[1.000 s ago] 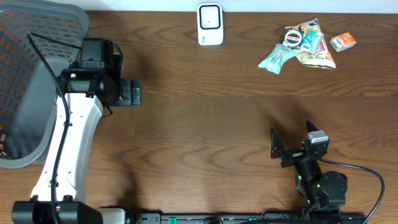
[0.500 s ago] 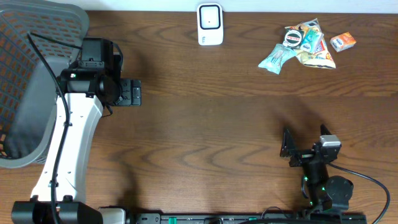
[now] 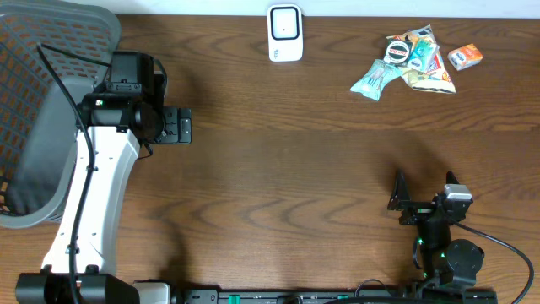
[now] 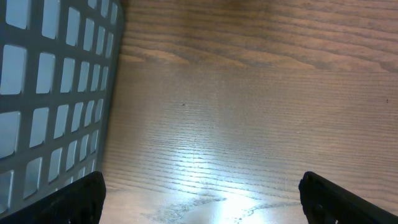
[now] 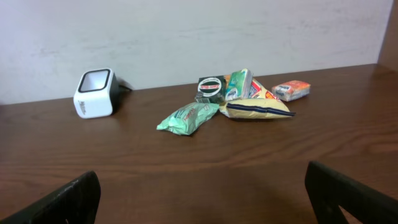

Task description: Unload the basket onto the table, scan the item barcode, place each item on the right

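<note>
White scanner [image 3: 285,32] is facing its window upward; green packet [image 3: 375,78] is lying slantwise across the table [image 3: 278,169]. Left gripper [image 4: 199,199] and right gripper [image 5: 202,199] are gaping empty, fingertips in view.

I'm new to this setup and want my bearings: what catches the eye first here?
The bright pile of snack packets at the far right of the table stands out most, with a small orange box just beside it. Next comes the white scanner at the far edge's middle, and the big grey mesh basket on the left.
</note>
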